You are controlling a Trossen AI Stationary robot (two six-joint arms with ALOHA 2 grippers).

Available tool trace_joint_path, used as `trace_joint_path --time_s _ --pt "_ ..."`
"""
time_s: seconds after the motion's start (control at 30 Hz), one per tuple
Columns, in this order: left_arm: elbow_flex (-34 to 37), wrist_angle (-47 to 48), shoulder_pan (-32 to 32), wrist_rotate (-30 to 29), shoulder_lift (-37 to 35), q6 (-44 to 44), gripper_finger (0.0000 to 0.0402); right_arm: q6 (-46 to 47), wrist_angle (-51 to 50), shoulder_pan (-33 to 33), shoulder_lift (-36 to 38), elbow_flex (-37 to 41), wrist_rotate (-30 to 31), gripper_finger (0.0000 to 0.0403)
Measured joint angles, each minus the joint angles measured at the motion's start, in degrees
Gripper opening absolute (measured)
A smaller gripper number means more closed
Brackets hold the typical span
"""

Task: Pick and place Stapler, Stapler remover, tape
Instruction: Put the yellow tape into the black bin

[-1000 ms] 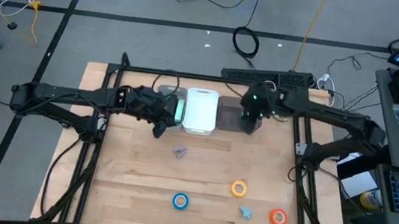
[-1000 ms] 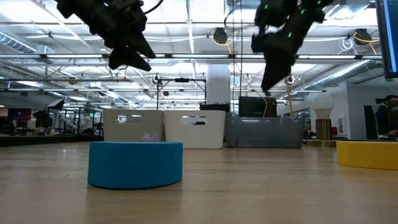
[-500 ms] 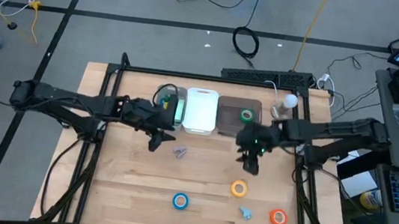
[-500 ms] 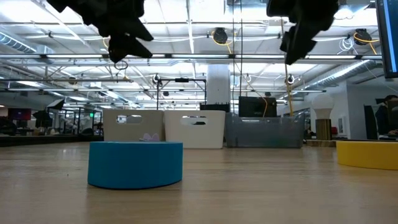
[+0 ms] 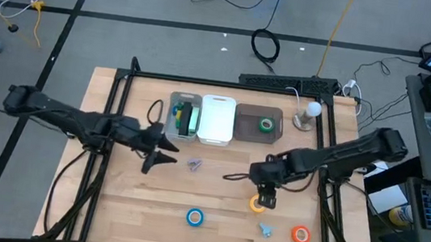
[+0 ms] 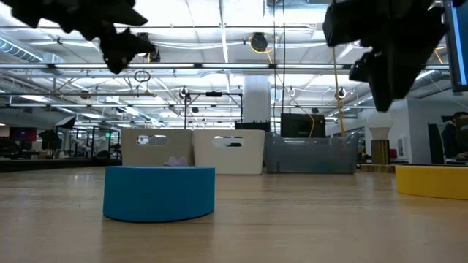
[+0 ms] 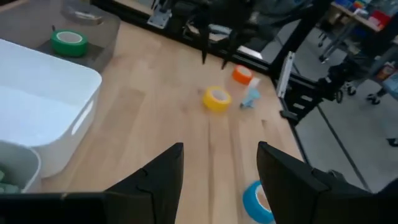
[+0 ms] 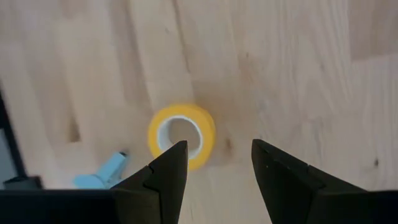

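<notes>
From above, the right tool hangs at the flat yellow ring-shaped tape roll on the wooden desk, far nearer it than the left tool.

The right wrist view shows the roll beside one finger, off-centre, fingers parted and empty.

The left wrist view shows its fingers spread, empty.

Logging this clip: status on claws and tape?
Right claw open above yellow tape roll. Left claw open, empty. Green tape roll in grey bin. Nothing blocking.
</notes>
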State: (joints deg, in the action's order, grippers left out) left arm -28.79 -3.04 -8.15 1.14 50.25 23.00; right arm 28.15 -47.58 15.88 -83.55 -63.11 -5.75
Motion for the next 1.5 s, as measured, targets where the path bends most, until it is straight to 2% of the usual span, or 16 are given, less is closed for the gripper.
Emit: trace_joint_path --time_s 0.27,0.67,0.73,0.9,1.1,1.5 --pt "6.0 0.8 -3.9 -4.5 -10.6 0.4 0.0202 2.8 -2.7 0.0 -3.9 0.0 -0.4 0.0171" --pt "9.1 7.1 -7.0 -8.4 -22.4 -0.7 0.0202 5.9 -2.9 2.5 -4.1 0.0 -0.5 0.0171" --pt "9.1 9.2 -7.1 -8.7 -23.6 -0.8 0.0202 6.0 -1.8 2.7 -4.1 0.6 -0.6 0.0171" --pt "9.1 12.8 -7.4 -8.8 -26.3 -0.3 0.0202 7.6 4.9 2.7 -4.1 5.2 -5.2 0.0172" --pt "9.1 15.5 -7.4 -10.7 -28.4 -0.3 0.0202 8.7 8.4 2.1 -4.2 8.7 -5.0 0.0172" --pt "9.1 16.1 -7.3 -10.8 -29.4 -0.2 0.0202 7.7 16.4 1.7 -4.0 14.1 -5.1 0.0172"
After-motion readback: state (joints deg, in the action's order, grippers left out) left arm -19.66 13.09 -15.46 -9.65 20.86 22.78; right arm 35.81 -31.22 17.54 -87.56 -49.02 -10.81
